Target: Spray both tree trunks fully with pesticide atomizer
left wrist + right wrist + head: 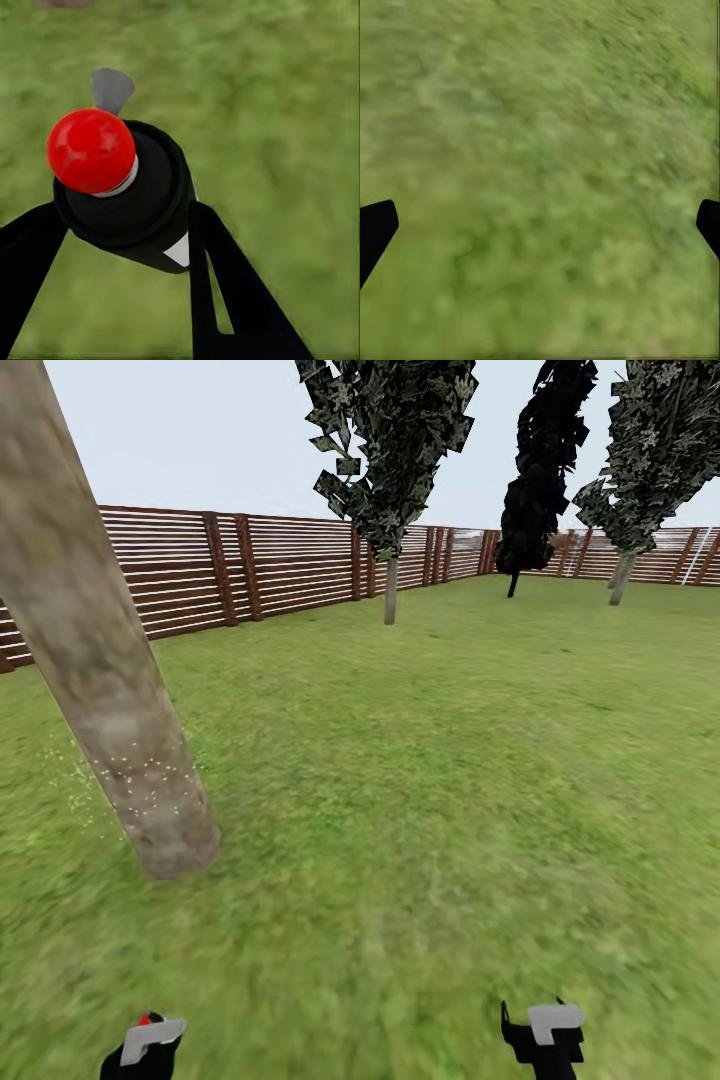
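Head view: looking down over the floor (420, 810) of the garden (300, 565), slat fence running along the far side. Leaning large at near left, a tree trunk (100, 670), its lower part dotted with white specks of pesticide (140, 775), a few more drifting over the grass just left of it, so probably partly sprayed with the upper bark looking bare. Standing far off by the fence, a second tree (392, 470), trunk too distant for judging any coating. Poking in at the bottom edge, left gripper (148, 1045) with a red tip beside it, right gripper (545, 1032) at bottom right, both low and near the body, likely for travel. Left wrist view: clamping the pesticide atomizer (131, 191) between dark fingers (225, 292), red cap facing the camera, nozzle pointing over grass rather than at bark. Right wrist view: showing fingers (375, 229) spread wide apart over bare grass, holding nothing, presumably idling while the left does the spraying.
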`<state>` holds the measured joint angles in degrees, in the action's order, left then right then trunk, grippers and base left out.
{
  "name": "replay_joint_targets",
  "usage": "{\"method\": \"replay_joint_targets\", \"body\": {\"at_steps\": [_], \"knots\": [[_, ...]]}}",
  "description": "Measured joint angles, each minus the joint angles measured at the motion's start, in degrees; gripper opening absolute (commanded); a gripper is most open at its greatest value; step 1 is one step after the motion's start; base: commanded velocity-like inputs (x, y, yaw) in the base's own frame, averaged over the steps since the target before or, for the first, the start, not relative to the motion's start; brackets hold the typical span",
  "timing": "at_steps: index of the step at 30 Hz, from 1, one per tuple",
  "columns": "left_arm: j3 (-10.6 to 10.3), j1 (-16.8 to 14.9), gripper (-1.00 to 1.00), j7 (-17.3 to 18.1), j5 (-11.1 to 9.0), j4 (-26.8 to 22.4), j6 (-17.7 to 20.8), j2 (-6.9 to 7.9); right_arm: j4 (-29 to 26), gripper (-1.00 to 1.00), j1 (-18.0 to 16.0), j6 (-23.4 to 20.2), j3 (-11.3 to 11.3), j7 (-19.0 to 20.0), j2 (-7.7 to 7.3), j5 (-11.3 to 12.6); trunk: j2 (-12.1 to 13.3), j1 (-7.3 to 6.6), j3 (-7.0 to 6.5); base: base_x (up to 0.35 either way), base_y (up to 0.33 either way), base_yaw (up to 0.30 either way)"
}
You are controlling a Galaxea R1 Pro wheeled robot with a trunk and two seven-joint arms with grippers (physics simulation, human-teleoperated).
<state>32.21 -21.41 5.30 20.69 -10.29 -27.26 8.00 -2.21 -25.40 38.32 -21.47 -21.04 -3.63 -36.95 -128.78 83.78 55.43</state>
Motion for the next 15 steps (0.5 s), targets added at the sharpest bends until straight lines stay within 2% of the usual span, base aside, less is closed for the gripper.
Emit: {"method": "replay_joint_targets", "body": {"at_steps": [4, 8, 12, 15], "knots": [[0.07, 0.21, -1.0, -0.77, -0.21, 0.73, -0.75, 0.1, 0.21, 1.0, 0.05, 0.23, 0.06, -0.36, 0.23, 0.63, 0.0, 0.0, 0.0, 0.0, 0.0, 0.0], [0.05, 0.26, -1.0, -0.81, -0.21, 1.17, -0.79, 0.08, 0.19, 1.0, 0.05, 0.18, 0.16, -0.37, 1.63, 0.4, 0.0, 0.0, 0.0, 0.0, 0.0, 0.0], [0.06, 0.27, -1.0, -0.8, -0.22, 1.29, -0.79, 0.08, 0.3, 1.0, 0.23, 0.0, 0.1, -0.35, 1.87, 0.39, 0.0, 0.0, 0.0, 0.0, 0.0, 0.0], [-0.02, 0.28, -1.0, -0.8, -0.22, 1.33, -0.81, 0.02, 0.36, 1.0, 2.58, -0.09, 0.03, -0.29, 1.88, 0.42, 0.0, 0.0, 0.0, 0.0, 0.0, 0.0]]}}
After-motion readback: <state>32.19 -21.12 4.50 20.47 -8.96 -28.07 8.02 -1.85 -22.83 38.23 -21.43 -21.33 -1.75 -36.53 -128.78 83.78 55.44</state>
